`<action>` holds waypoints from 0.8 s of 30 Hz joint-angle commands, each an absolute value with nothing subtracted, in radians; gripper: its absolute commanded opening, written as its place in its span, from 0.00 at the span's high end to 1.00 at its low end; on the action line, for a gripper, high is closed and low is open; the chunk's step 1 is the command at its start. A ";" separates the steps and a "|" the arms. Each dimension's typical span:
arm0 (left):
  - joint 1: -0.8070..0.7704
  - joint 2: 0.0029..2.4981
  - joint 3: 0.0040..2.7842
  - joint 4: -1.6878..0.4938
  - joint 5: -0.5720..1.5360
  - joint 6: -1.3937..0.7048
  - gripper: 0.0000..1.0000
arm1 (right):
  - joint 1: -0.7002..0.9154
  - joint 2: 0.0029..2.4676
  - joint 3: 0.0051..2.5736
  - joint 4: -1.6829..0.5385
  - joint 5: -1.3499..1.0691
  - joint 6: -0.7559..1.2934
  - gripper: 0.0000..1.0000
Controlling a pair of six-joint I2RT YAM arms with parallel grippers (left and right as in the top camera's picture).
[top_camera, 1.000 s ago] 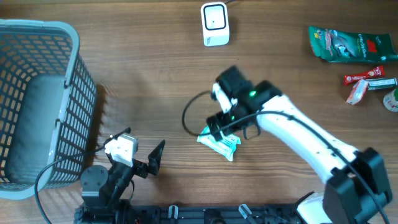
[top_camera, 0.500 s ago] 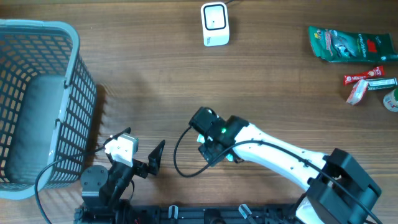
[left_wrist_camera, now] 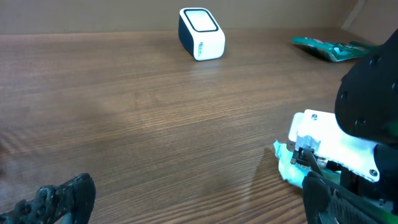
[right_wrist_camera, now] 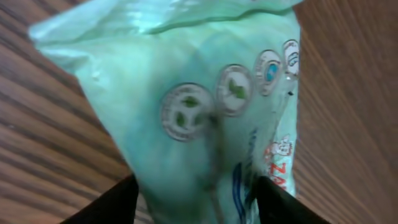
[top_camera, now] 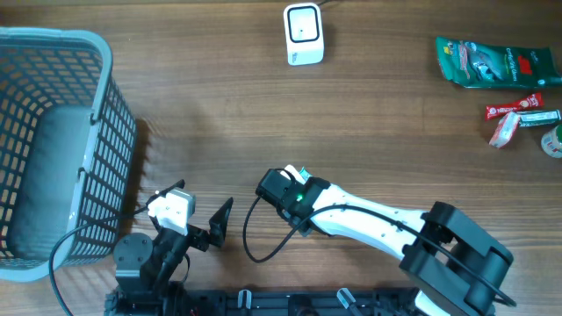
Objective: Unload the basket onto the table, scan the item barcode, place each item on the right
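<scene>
On the wooden table (top_camera: 219, 114), near the middle of its front edge, a green packet (right_wrist_camera: 205, 106) is straddled by the right gripper (right_wrist_camera: 198, 186); whether it is clamped cannot be told. The left gripper (left_wrist_camera: 193, 196) is held wide apart.

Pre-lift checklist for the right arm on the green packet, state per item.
1. Packet between the right gripper fingers: ok, one finger shows on each side in the right wrist view.
2. Firm grip on the packet: cannot tell, contact is not clear.
3. Barcode located: cannot tell, none shows on the visible face.
4. Scanner in place: ok, it stands at the far side of the table.
5. Path to the scanner: ok, only bare wood lies between in the overhead view.
6. Left gripper out of the way: ok, open, by the basket.
</scene>
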State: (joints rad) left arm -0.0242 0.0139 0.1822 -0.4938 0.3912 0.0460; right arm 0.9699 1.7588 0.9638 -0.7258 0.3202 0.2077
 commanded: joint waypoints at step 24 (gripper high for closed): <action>-0.021 0.007 0.176 -0.492 0.403 0.037 0.00 | 0.349 1.703 0.955 -0.525 -1.540 -0.388 0.96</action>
State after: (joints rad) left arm -0.0242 0.0139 0.1822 -0.4950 0.3912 0.0460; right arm 0.3561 1.6405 1.0061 -0.5835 -1.2011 -0.3206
